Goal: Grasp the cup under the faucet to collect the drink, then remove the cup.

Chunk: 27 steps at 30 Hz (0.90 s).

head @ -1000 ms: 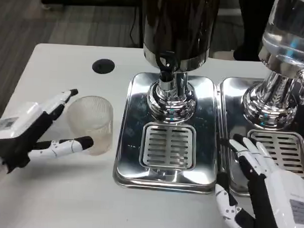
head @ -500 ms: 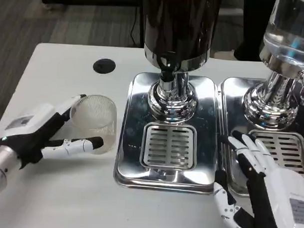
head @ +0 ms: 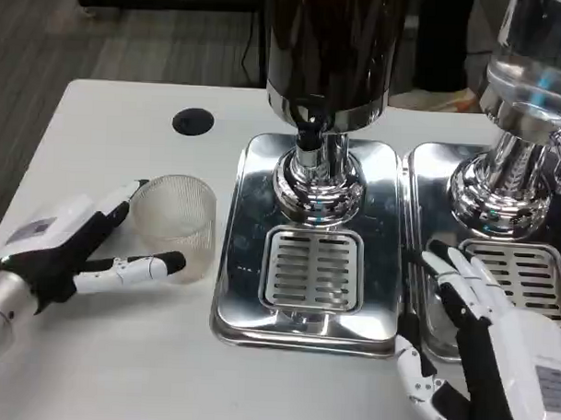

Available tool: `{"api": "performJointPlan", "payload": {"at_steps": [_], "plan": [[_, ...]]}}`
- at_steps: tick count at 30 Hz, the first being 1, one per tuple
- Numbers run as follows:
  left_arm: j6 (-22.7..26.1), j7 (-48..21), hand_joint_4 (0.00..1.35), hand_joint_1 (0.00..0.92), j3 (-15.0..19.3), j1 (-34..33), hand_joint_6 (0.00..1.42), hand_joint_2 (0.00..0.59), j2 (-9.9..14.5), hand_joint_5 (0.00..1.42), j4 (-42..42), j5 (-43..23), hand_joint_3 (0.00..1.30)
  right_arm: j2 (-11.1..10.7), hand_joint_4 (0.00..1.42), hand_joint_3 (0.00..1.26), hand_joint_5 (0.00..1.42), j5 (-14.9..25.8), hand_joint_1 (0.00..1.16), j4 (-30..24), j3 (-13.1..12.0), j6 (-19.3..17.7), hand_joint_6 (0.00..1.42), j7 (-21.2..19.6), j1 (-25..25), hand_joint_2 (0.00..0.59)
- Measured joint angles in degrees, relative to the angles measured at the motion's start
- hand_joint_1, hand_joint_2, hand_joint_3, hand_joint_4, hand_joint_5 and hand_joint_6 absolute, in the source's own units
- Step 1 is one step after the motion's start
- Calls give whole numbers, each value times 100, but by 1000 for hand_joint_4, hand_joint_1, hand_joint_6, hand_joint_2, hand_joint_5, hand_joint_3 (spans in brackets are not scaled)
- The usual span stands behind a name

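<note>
Left hand (head: 62,250) cradling the clear cup (head: 175,225) on the table (head: 100,351), fingers not yet clamped, right hand (head: 492,351) spread open beside the drip tray (head: 308,266)

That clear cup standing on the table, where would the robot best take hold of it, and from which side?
Probably around the ribbed side wall, about mid-height, coming from the left. The cup stands upright with its mouth open, and the dispenser tray lies on its right. The left hand already has fingers on either side of it; whether they touch is unclear.
</note>
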Motion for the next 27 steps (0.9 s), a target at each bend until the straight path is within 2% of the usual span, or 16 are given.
{"api": "performJointPlan", "payload": {"at_steps": [4, 12, 19, 27], "plan": [[-210, 343, 0, 49, -28, -30, 155, 28, -121, 86, 19, 15, 8, 1, 119, 236, 97, 9, 402, 0, -1, 0, 264, 0, 0, 508], [-304, 485, 0, 50, -66, -378, 156, 29, -263, 93, 219, 19, 8, 2, 119, 237, 106, 42, 402, 0, -11, 0, 279, 0, 0, 508], [-300, 491, 0, 50, -230, -543, 156, 29, -274, 95, 301, 105, 9, 3, 119, 237, 108, 81, 402, 0, -21, -1, 283, 0, -7, 508], [-338, 599, 0, 23, -232, -540, 166, 23, -259, 88, 348, 165, 0, 13, 125, 237, 108, 97, 402, 1, -24, -1, 286, -7, -13, 508]]}}
